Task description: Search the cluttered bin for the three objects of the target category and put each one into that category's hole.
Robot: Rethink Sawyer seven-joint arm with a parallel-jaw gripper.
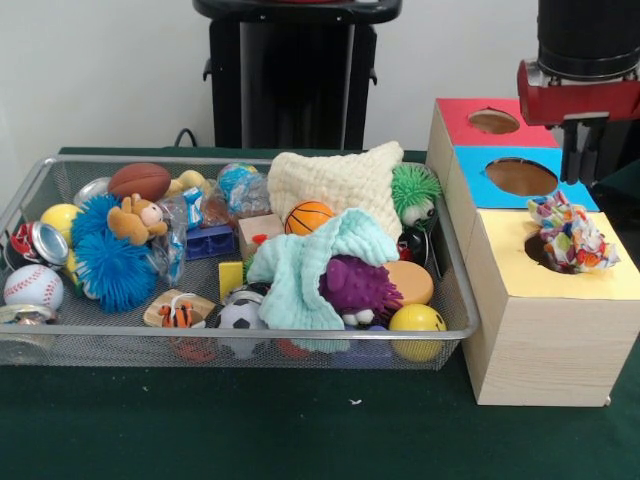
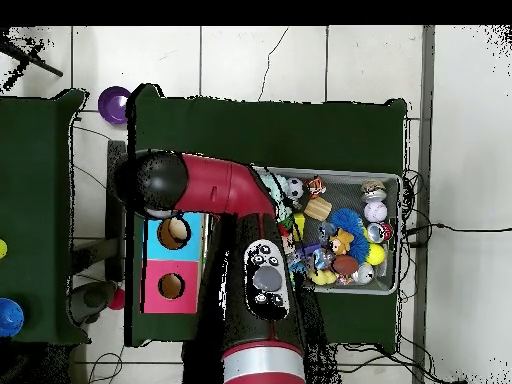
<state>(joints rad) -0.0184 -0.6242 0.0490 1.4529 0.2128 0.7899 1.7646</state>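
Green-covered table (image 1: 300,430): one crumpled multicoloured cloth (image 1: 572,236) sits in the yellow hole (image 1: 545,252), gripper (image 1: 582,152) to the right of the blue hole (image 1: 521,177), fingers closed; mint cloth (image 1: 315,270) and cream knit cloth (image 1: 335,180) remain in the wire bin (image 1: 30,200), two apparently left.

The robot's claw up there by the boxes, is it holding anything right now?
Nothing is held: the gripper hangs to the right of the blue hole, and the colourful cloth already sits in the yellow hole, apart from it.
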